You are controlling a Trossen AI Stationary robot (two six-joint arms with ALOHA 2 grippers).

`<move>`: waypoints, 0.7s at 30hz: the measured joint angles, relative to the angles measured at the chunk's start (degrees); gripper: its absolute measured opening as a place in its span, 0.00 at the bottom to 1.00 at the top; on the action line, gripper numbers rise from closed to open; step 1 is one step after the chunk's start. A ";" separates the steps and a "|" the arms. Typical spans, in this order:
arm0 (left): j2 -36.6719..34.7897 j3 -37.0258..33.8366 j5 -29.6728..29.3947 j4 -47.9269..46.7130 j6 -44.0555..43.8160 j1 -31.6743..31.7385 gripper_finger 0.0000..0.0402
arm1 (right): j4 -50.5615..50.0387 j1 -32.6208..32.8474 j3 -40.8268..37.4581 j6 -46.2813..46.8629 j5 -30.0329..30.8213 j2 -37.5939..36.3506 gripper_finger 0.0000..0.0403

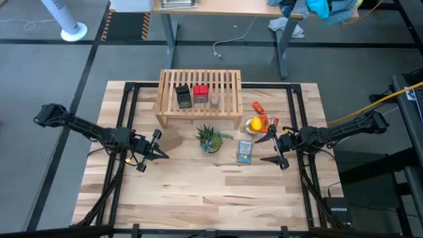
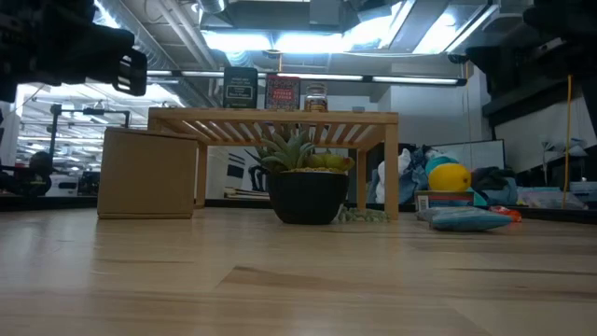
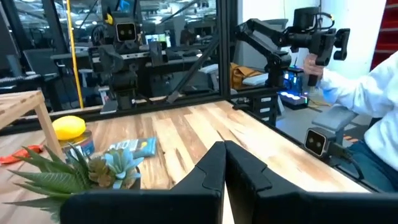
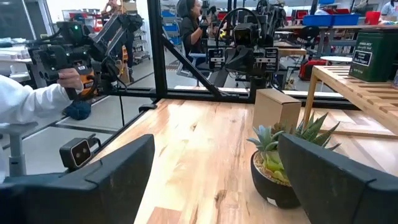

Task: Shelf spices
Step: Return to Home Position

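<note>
Three spices stand on the slatted top of the light-wood shelf [image 1: 198, 99] at the table's far side: a dark tin [image 1: 183, 97], a red tin [image 1: 201, 93] and a small round jar [image 1: 215, 100]. In the low view they show as the dark tin [image 2: 240, 89], the red tin [image 2: 282, 93] and the jar [image 2: 315, 97]. My left gripper [image 1: 162, 154] hangs shut over the table's left part, touching nothing. My right gripper [image 1: 269, 149] stands open over the right part, with nothing between its fingers.
A potted succulent [image 1: 210, 139] stands in front of the shelf, a brown box [image 2: 147, 174] beside the shelf's left leg. A blue packet [image 1: 244, 152], a yellow lemon [image 1: 254, 123] and orange items [image 1: 258, 107] lie at the right. A person sits beyond the table's near edge [image 3: 367, 93].
</note>
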 joint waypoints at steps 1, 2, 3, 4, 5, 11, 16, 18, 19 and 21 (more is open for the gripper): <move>-0.08 0.00 -0.02 0.03 0.12 -0.07 0.00 | 0.34 0.00 -0.20 0.19 0.00 -0.01 0.87; -0.09 0.00 0.00 0.27 0.63 -0.07 0.00 | 0.90 0.01 -0.46 0.24 0.00 -0.02 0.87; -0.09 0.02 0.00 0.18 0.97 -0.07 0.00 | 1.61 0.04 -0.84 0.28 -0.04 -0.02 0.87; -0.09 0.02 0.00 0.05 1.33 -0.07 0.00 | 2.28 0.04 -1.28 0.30 -0.26 -0.02 0.87; -0.07 0.00 0.00 -0.14 1.60 -0.07 0.00 | 3.29 0.04 -1.77 0.30 -0.46 0.00 0.87; -0.07 0.00 0.00 -2.80 0.56 -0.07 0.00 | 7.16 0.04 -4.88 2.71 -0.46 0.02 0.87; -0.04 0.00 0.00 -3.89 0.49 -0.07 0.00 | 6.82 0.04 -4.92 3.08 -0.41 -0.02 0.87; -0.04 0.00 -0.01 -4.40 1.85 -0.07 0.00 | 5.91 0.04 -4.94 2.64 -0.39 -0.02 0.87; -0.04 0.00 -0.02 -4.95 2.51 -0.07 0.00 | 5.07 0.04 -4.96 2.07 -0.38 -0.02 0.87; -0.04 0.00 -0.02 -6.52 3.38 -0.07 0.00 | 2.90 0.04 -4.96 1.35 0.17 -0.02 0.87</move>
